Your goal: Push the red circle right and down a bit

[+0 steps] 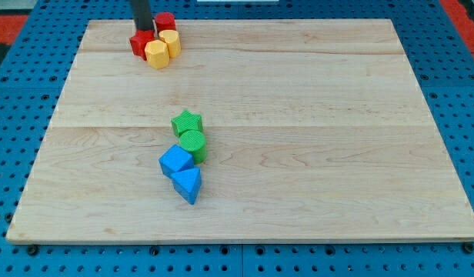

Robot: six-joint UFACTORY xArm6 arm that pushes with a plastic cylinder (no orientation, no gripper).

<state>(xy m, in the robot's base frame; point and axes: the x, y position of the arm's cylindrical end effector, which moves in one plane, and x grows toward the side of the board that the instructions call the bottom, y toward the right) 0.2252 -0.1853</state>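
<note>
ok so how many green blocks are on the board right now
2, touching, near the board's middle: a green star and, just below it, a green circle. None seems hidden, though my rod covers part of the top cluster.

A lab bench: a pale wooden board (298, 115) lies on blue perforated pegboard (21, 115), which surrounds it.

Pale wooden board (314, 115); blue perforated table (21, 69) all around it
</note>
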